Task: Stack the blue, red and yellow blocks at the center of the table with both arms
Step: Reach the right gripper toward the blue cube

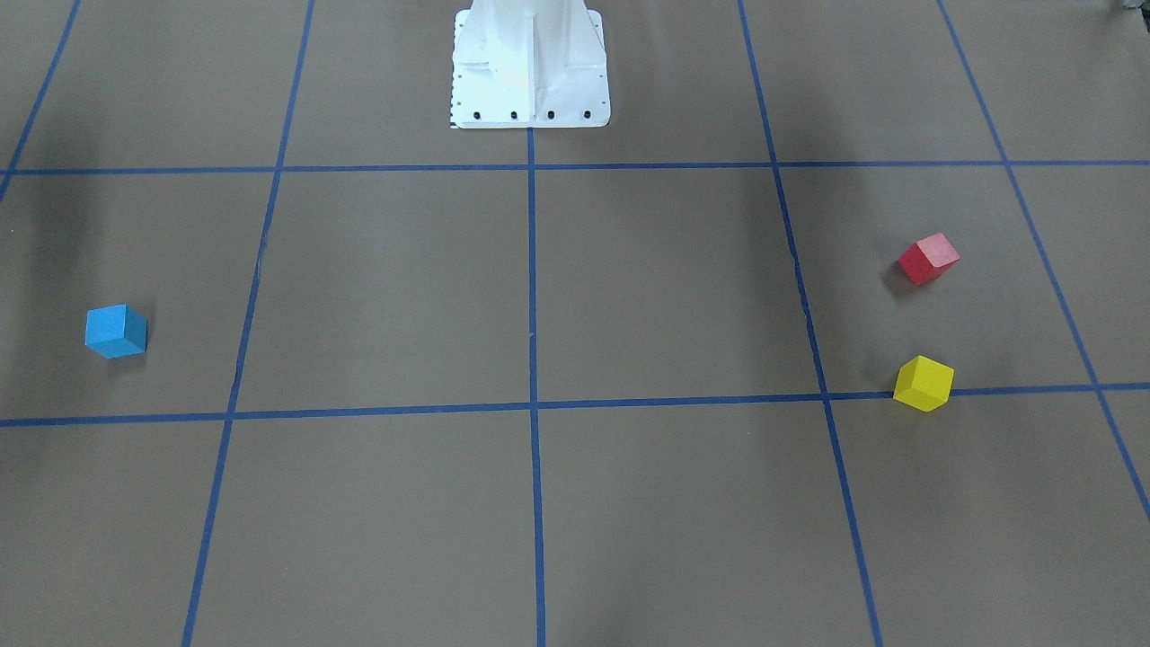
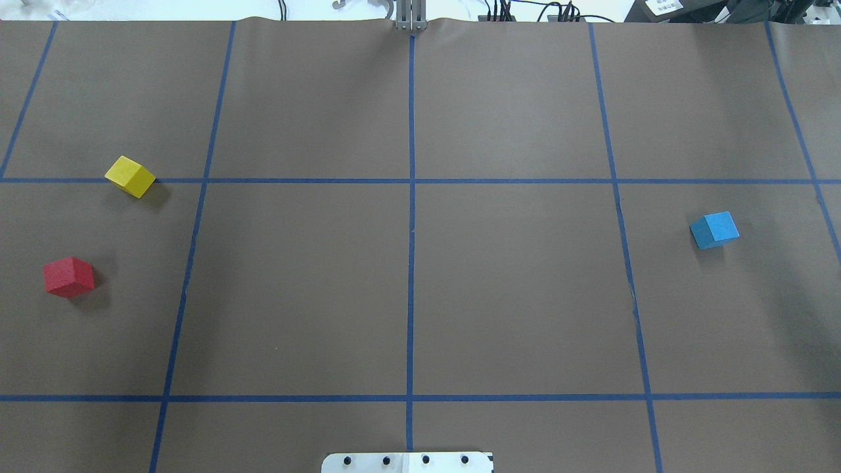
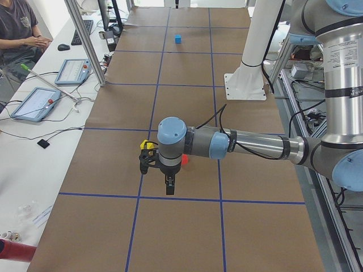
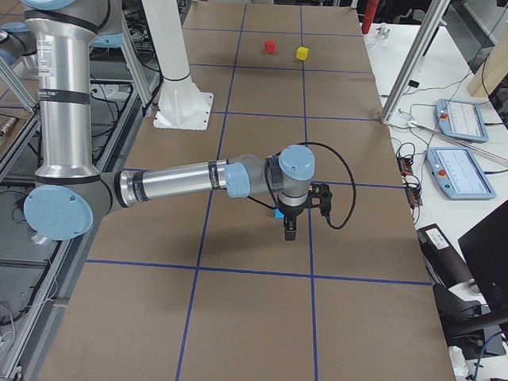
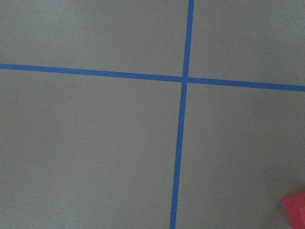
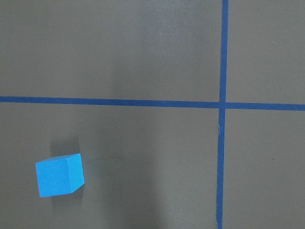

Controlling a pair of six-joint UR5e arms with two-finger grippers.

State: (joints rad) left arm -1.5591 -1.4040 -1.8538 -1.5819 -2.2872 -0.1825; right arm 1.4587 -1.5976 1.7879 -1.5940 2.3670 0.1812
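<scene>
Since no stack exists anywhere in view, the task is judged not begun; every pick and placement remains. The wide brown table (image 2: 295,295), gridded in blue tape, carries the white metal pedestal (image 1: 530,72) at the robot's edge. The left arm (image 3: 255,144) reaches out to the pedestal's left, the right arm (image 4: 175,184) to its right. The left gripper (image 3: 169,186) and right gripper (image 4: 290,229) hang above the surface. Their fingers are spread wide. The small matte red cube (image 2: 68,276) and small matte yellow cube (image 2: 130,176) sit far left of the pedestal, the yellow farther forward on a tape line. The small matte light-blue cube (image 2: 714,230) sits far right.
</scene>
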